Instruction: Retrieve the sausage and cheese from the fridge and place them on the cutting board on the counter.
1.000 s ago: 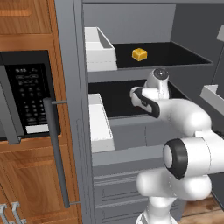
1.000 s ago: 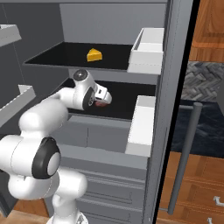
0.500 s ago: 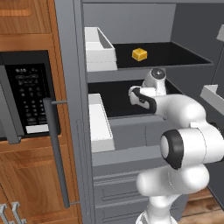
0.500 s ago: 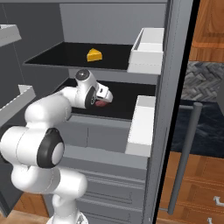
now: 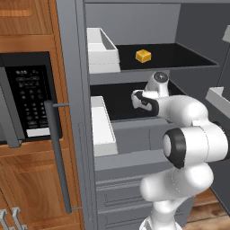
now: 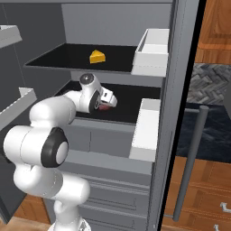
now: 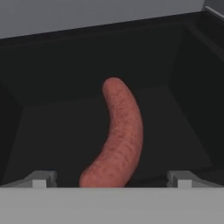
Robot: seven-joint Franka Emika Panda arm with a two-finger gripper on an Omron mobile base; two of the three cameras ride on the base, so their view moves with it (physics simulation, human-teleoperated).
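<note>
Fridge (image 5: 76,134): doors swung open, showing two black shelves inside and grey drawers below; white door bins (image 5: 102,50) hang on the inner sides of the doors.
Cheese (image 5: 143,55): a small yellow-orange wedge lying on the upper black shelf (image 6: 72,56), well back from the front edge, apart from everything else; it also shows on that shelf in the right base view (image 6: 97,57).
Sausage (image 7: 119,135): reddish-brown and slightly curved, lying flat on the lower black shelf (image 7: 65,127); in the hand view it runs from between the fingertips up and away, its near end at the bottom edge of the view. In the right base view a sliver of red (image 6: 105,107) peeks out just under the hand.
End effector (image 7: 111,178): reached into the lower shelf space, jaws spread wide — one fingertip on each side of the sausage's near end, neither touching it, nothing gripped.
Arm: white, bent in front of the drawers, with the forearm stretching into the fridge.
Microwave (image 5: 24,96): black-panelled, set in wooden cabinets to the left of the fridge.
</note>
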